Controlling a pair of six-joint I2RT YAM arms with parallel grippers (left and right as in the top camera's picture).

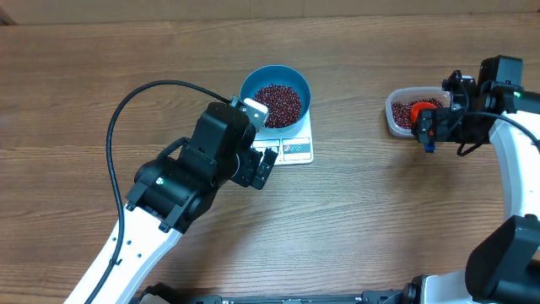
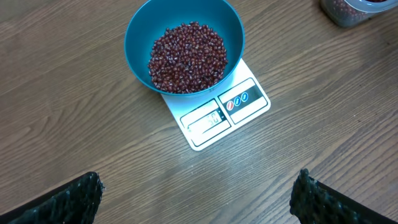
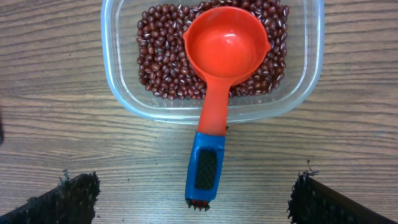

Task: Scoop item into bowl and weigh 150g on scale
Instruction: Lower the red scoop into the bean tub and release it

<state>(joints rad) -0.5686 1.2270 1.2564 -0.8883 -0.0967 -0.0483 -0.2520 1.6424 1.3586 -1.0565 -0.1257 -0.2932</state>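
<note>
Left gripper (image 2: 198, 190) hangs wide open and empty. At its 12 o'clock lies the scale (image 2: 245, 102), and the bowl (image 2: 140, 37) stands on the scale's far half. Beans (image 2: 186, 56) heap over the bowl's bottom, so the scooping looks largely done. The display is too small to read, so I cannot tell whether the target weight is met.

Further off, at the table's 3 o'clock, the right gripper (image 3: 199, 186) is also spread open. Its fingers stand either side of the scoop's blue handle without touching it. The scoop (image 3: 227, 50) lies empty on the beans in the tub (image 3: 118, 93).

What remains, I judge, is reading the scale and adding or removing beans.
</note>
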